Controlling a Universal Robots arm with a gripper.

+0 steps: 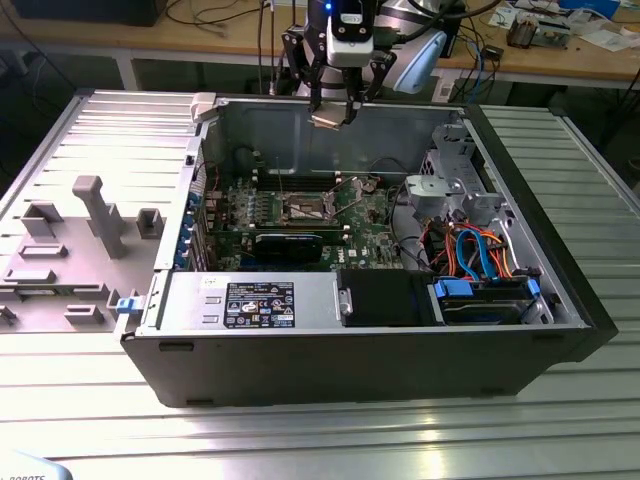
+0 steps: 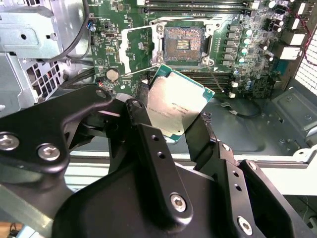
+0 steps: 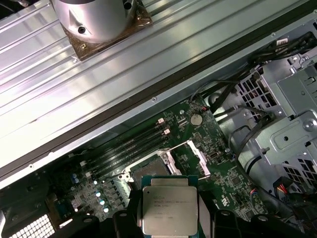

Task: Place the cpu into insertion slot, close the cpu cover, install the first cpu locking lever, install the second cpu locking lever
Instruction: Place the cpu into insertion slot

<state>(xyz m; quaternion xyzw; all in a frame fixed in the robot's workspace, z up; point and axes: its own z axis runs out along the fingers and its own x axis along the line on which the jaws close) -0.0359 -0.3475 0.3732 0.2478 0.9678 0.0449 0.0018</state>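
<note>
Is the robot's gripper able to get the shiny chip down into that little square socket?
Probably yes. The gripper holds the cpu above the board, the cpu cover stands open, and nothing lies over the insertion slot.

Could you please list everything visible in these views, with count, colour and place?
computer case: one, black, open, on the table.
table: one, silver, ribbed, under the case.
moulded panel: one, grey, at the exterior view's left of the case.
motherboard: one, green, inside the case.
insertion slot: one, dark, silver-bordered, empty, on the motherboard.
cpu cover: one, silver, lying open beside the slot.
graphics card: one, black, on the motherboard.
drive cage: one, silver, inside the case, exterior view's right.
cables: several, blue and orange, by the drive cage.
cpu: one, silver, green-rimmed, tilted, above the motherboard.
gripper: one, black, shut on the cpu.
</note>
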